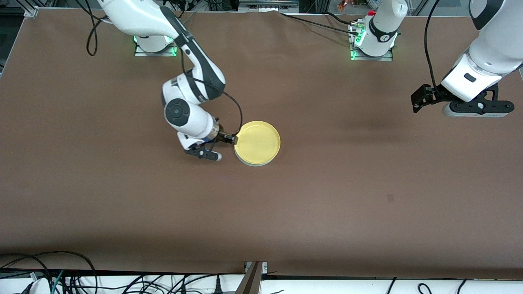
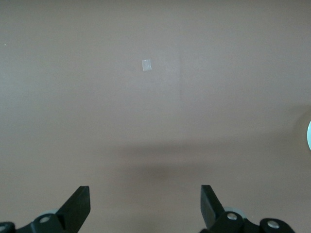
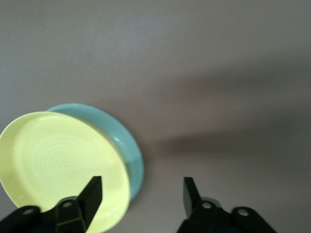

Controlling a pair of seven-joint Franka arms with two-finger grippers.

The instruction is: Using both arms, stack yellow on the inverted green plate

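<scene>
The yellow plate (image 1: 257,142) sits rim-up near the middle of the table (image 1: 327,212), on top of the green plate (image 1: 255,163), of which the front view shows only a thin pale crescent along the edge nearer to the front camera. The right wrist view shows more: the green plate (image 3: 127,145) pokes out from under the yellow plate (image 3: 60,167) as a mint arc with its rim turned down toward the table, so it reads as inverted. The yellow one looks slightly off-centre on it (whether it lies fully flat I cannot tell).

The right gripper (image 1: 222,148) is low, just beside the stack on the side toward the right arm's end of the table. In its wrist view the fingers (image 3: 92,194) stand apart with nothing between them; one of them overlaps the yellow rim in that view, but no grip shows.

By my reading the stacking itself is done. What remains is for the right arm to draw clear without nudging the plates.

The left gripper (image 1: 425,99) waits well apart, above bare table at the left arm's end, its fingers (image 2: 77,206) spread wide and empty.
</scene>
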